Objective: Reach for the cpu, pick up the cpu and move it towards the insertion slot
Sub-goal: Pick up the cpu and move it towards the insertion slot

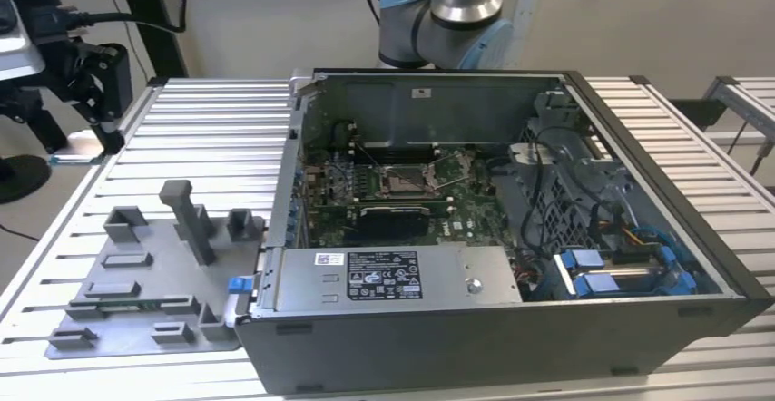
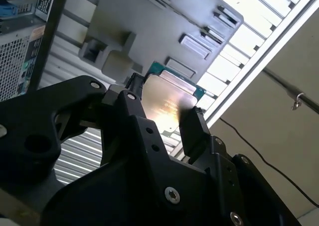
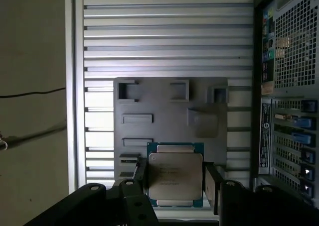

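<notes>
Right, I judge the pick done: in both wrist views my hand (image 3: 176, 172) is clamped on the cpu (image 3: 175, 178), which hangs clear of the grey tray (image 3: 164, 99). The carry will need to clear the computer case (image 1: 509, 337) rim. The exterior view gives me the insertion slot (image 1: 404, 180) on the green board.

The cpu (image 2: 168, 94) pinched in the gripper (image 2: 163, 106)
black fingers (image 2: 194, 129) press two opposite edges, its silver top catching light; behind it a grey tray (image 2: 149, 27) lies on the slatted worktop (image 2: 244, 42)
</notes>
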Motion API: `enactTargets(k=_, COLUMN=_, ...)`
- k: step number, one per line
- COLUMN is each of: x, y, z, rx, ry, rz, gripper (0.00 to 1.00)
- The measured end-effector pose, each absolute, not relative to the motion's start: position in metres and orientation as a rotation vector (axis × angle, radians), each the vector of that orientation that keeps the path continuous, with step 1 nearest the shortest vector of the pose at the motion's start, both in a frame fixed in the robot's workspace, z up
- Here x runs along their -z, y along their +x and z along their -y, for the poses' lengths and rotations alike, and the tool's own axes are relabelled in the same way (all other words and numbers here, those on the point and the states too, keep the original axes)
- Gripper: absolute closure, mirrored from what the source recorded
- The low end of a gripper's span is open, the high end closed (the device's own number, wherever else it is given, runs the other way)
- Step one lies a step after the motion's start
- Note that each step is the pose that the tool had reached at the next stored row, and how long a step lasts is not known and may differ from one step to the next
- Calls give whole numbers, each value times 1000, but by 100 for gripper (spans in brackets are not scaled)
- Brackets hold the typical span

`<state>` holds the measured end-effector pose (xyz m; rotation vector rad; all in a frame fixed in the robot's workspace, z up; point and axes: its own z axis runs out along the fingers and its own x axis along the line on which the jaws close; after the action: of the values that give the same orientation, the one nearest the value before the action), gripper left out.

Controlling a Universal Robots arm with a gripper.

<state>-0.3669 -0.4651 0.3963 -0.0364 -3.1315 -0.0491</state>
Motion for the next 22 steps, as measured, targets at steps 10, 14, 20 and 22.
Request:
enactTargets(k=10, x=-396, y=-347, z=465, rx=49, ry=-36, rz=3127, gripper=100)
enactTargets(k=14, x=-396, y=-339, z=465, rx=49, ry=-36, rz=3126, gripper=100)
enactTargets(k=20, x=-396, y=-328, z=465, rx=50, ry=-36, rz=3123, gripper=100)
enactTargets(k=22, x=-396, y=-325, z=465, rx=49, ry=-36, rz=3122, gripper=100)
